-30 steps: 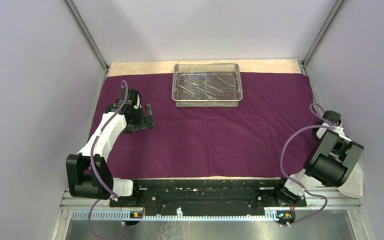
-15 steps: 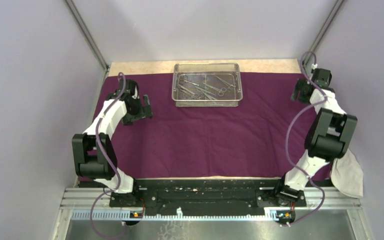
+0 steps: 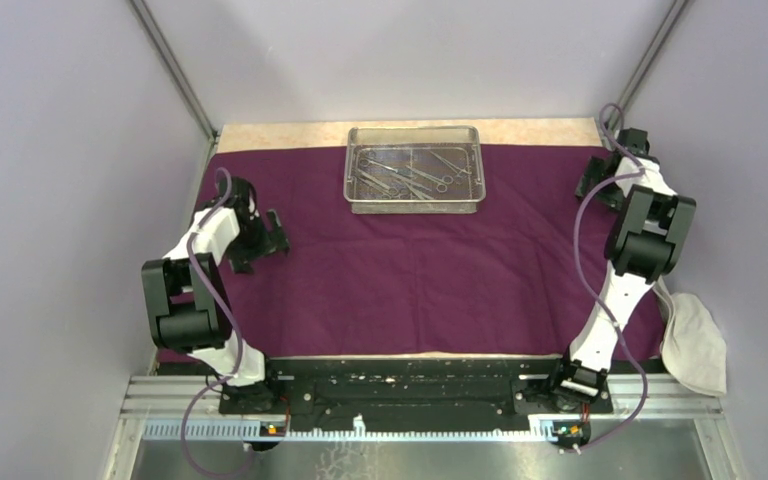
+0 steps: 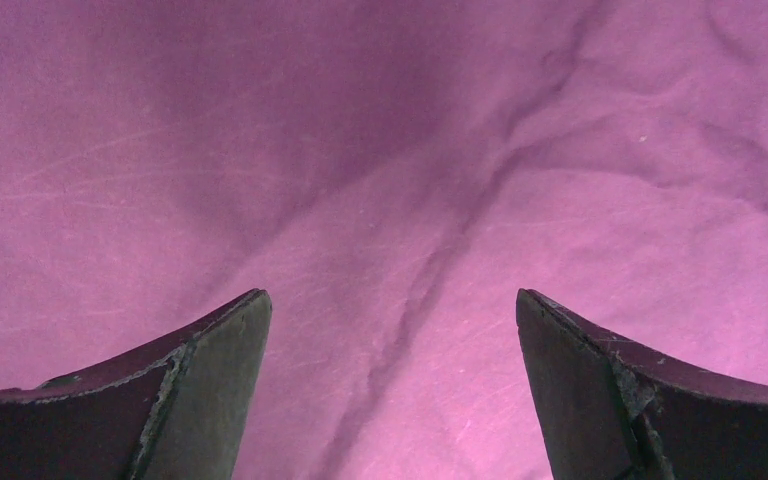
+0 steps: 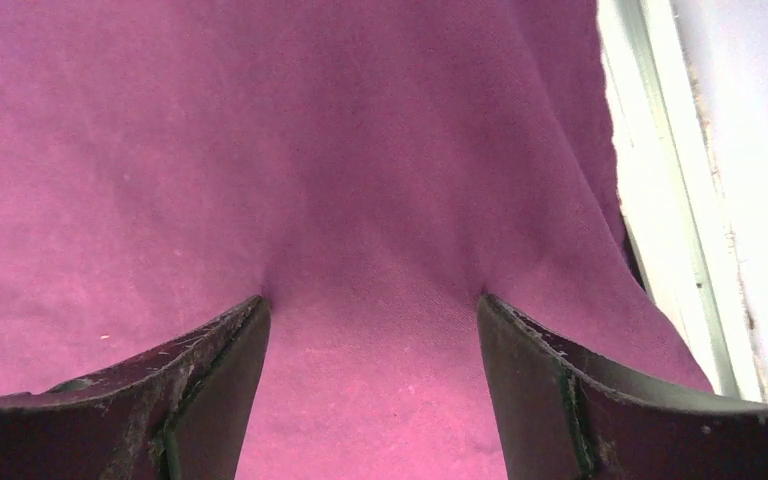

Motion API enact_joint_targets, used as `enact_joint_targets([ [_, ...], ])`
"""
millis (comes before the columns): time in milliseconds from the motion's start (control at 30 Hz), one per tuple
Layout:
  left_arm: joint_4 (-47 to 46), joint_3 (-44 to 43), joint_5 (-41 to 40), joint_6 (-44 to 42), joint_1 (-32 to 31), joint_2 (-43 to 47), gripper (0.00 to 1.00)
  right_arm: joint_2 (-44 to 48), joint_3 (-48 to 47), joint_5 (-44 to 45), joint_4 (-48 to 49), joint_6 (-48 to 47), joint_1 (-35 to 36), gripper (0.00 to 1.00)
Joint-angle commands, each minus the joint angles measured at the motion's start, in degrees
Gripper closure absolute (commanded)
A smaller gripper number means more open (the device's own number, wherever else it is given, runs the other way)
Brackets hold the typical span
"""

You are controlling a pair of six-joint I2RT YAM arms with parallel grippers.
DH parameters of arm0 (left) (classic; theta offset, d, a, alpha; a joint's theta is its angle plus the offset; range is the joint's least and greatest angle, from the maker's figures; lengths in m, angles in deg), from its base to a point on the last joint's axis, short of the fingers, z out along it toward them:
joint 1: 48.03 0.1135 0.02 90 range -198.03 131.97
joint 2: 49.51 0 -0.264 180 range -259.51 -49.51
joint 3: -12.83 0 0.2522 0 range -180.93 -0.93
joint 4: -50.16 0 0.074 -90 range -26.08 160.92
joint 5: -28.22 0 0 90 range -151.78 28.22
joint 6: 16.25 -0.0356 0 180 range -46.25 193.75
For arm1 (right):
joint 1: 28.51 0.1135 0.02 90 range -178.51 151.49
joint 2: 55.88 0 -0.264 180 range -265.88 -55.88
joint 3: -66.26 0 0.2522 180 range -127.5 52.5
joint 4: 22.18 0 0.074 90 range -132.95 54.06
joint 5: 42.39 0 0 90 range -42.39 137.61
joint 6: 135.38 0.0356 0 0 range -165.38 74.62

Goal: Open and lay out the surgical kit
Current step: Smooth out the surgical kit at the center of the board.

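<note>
The dark purple cloth wrap lies spread flat over the table. On its far middle stands the silver wire-mesh tray, with several steel instruments lying inside it. My left gripper hovers open over the cloth's left part; the left wrist view shows its gripper above creased purple fabric with nothing between the fingers. My right gripper is at the cloth's far right edge. In its wrist view the gripper is open, and both tips dent the cloth.
A white cloth hangs at the near right corner, beside the right arm's base. A bare tan strip of table shows behind the wrap. The metal frame rail runs close on the right of my right gripper.
My right arm has swung from the near right corner out to the cloth's far right edge, uncovering the white cloth. My left gripper has drifted left and slightly nearer.
</note>
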Motion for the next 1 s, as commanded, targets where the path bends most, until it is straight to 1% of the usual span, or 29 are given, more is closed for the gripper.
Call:
enact_joint_targets([
  [0, -1.47, 2.11, 0.82, -0.99, 2.15, 0.13, 0.01, -2.78, -2.95, 4.23, -1.42, 0.38, 0.26, 0.24],
  [100, -2.58, 4.07, -0.53, -1.76, 3.40, -0.19, 0.01, -5.99, -4.71, 6.80, -2.18, -0.08, -0.05, 0.24],
  [200, -1.59, 4.28, -0.34, -1.96, 4.98, -0.92, 0.01, -8.69, -7.13, 8.98, -2.48, -0.24, -0.47, 0.23],
  [300, -2.71, 5.26, -0.89, -3.19, 5.94, -1.50, 0.01, -11.42, -11.19, 9.40, -2.88, -1.46, -0.50, 0.23],
  [367, -1.52, 4.50, -0.97, -3.56, 6.28, -2.94, 0.01, -12.73, -13.88, 9.59, -4.03, -2.09, -0.49, 0.23],
  [433, -0.39, 3.17, -1.04, -4.44, 6.28, -2.54, 0.01, -12.38, -14.85, 9.41, -5.20, -2.19, -0.45, 0.23],
  [567, 0.51, 1.66, 0.35, -5.40, 5.99, 3.26, 0.01, -5.71, -9.83, 9.70, -4.56, -0.71, -0.39, 0.23],
  [700, 3.23, -0.11, 4.36, -2.85, 4.45, 6.82, 0.01, 2.89, -3.82, 9.36, -4.73, 1.92, 0.73, 0.23],
  [800, 3.38, 1.24, 8.58, 0.24, 3.30, 8.64, 0.01, 8.66, 2.08, 3.94, -5.28, 6.91, 1.30, 0.23],
  [967, 1.43, 5.15, 10.12, 1.54, 1.50, 9.98, 0.01, 19.34, 14.50, 2.55, -3.21, 9.64, 1.18, 0.22],
])
